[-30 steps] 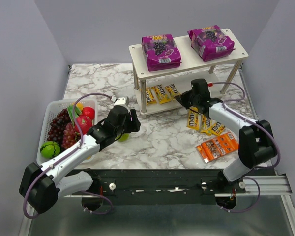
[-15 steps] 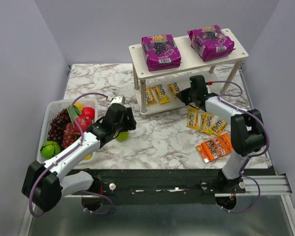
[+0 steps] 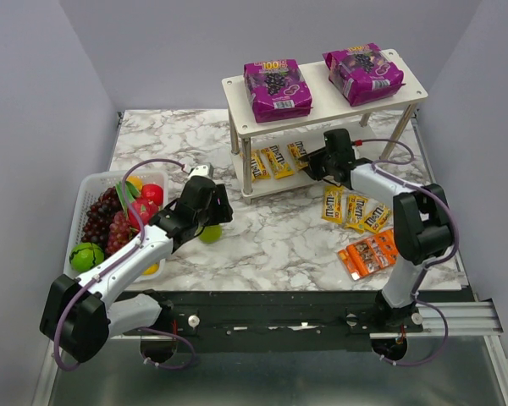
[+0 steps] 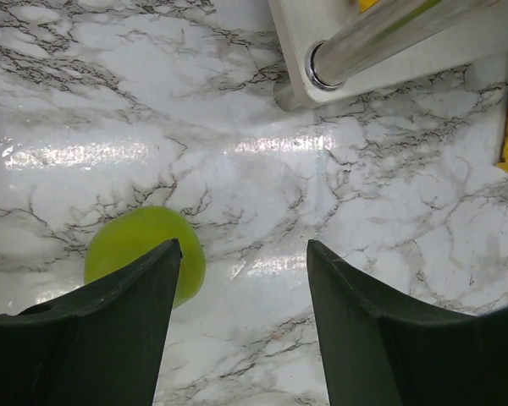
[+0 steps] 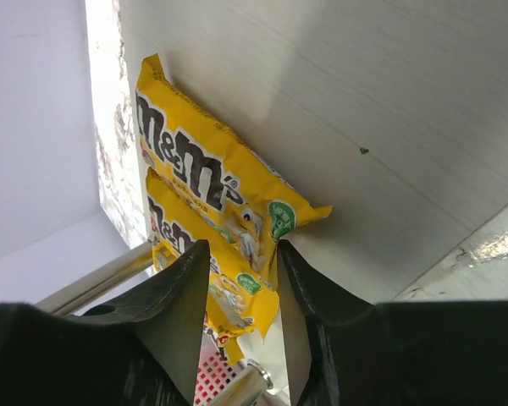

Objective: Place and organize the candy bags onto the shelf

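Observation:
The white two-tier shelf carries two purple pouches on its top tier. Three yellow packets lie on its lower tier. My right gripper reaches under the top tier. In the right wrist view it is opening around the end of a yellow packet lying on the lower board, with a second packet beside it. Three more yellow packets and the orange pack lie on the table. My left gripper is open and empty over the table.
A green fruit lies on the marble by my left gripper's left finger. The white fruit basket with grapes and other fruit stands at the left. A shelf leg and the lower board's corner show ahead of the left gripper.
My right gripper has moved down, in under the shelf's top tier with the yellow packet. My left gripper has shifted slightly away from the shelf.

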`<action>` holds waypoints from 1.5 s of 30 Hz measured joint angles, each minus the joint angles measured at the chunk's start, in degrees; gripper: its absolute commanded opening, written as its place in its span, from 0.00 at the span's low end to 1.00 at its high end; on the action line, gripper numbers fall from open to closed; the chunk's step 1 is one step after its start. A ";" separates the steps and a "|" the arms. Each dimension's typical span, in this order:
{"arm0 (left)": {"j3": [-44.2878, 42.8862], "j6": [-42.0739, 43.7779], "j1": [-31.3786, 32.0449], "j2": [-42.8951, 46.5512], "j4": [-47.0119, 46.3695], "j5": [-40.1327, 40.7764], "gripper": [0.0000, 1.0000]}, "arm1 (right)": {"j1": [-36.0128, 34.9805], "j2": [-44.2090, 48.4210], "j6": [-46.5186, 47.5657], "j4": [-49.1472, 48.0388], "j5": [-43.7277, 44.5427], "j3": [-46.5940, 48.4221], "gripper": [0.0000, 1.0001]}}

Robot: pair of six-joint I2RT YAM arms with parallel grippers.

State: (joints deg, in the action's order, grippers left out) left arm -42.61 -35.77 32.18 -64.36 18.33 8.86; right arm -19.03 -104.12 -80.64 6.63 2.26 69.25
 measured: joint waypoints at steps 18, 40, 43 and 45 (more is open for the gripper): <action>0.00 0.00 -1.07 0.00 -0.24 -1.01 0.74 | 0.20 13.07 5.55 4.24 0.20 -5.38 0.46; 0.00 2.64 -1.11 -1.81 -2.54 -7.45 0.89 | 9.40 10.03 27.93 14.47 5.60 -14.86 0.46; 0.00 2.62 -1.11 -1.81 -2.56 -8.24 0.89 | 9.40 7.32 31.10 14.40 3.91 -12.55 0.43; 0.00 2.62 -1.11 -1.81 -2.56 -8.57 0.89 | 9.40 5.75 33.22 13.92 2.01 -11.32 0.43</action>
State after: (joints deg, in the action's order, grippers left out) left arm -42.61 -33.15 31.07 -66.17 15.77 0.30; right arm -9.63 -98.37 -47.42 20.56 4.27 57.93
